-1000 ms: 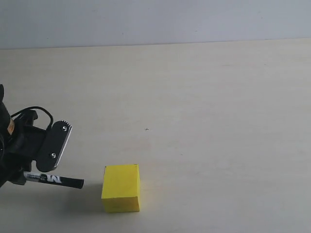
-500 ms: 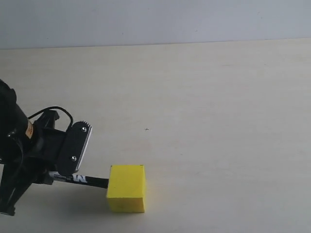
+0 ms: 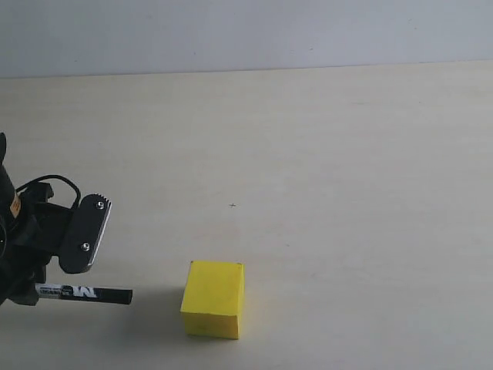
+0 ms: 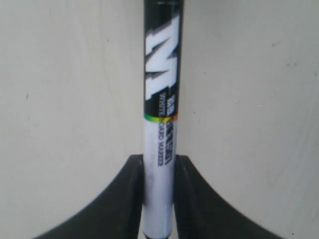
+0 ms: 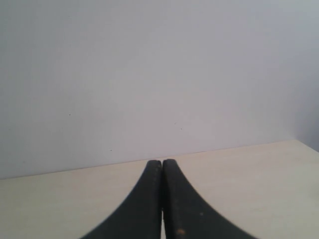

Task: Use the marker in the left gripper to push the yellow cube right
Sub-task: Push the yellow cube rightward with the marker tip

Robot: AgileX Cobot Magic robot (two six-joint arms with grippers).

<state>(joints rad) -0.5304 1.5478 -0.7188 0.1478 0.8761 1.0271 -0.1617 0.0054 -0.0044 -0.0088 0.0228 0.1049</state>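
The yellow cube [image 3: 213,298] sits on the pale table near the front, slightly turned. My left gripper [image 3: 58,287] is at the far left, shut on the marker [image 3: 85,293], which lies level and points right at the cube. A gap of bare table separates the marker's black tip from the cube's left face. In the left wrist view the marker [image 4: 162,114] runs straight out from between the left gripper [image 4: 158,172] and its black fingers [image 4: 130,194]; the cube is out of that view. My right gripper [image 5: 162,167] is shut on nothing, facing the wall.
The light wooden table [image 3: 323,177] runs back to a grey wall [image 3: 246,35]. A tiny dark speck [image 3: 233,205] marks the tabletop near the middle. The table's far edge [image 5: 239,148] shows in the right wrist view.
The marker tip pushed the cube to the right and turned it a little. My left gripper then drew back to the left, leaving a gap between marker and cube.
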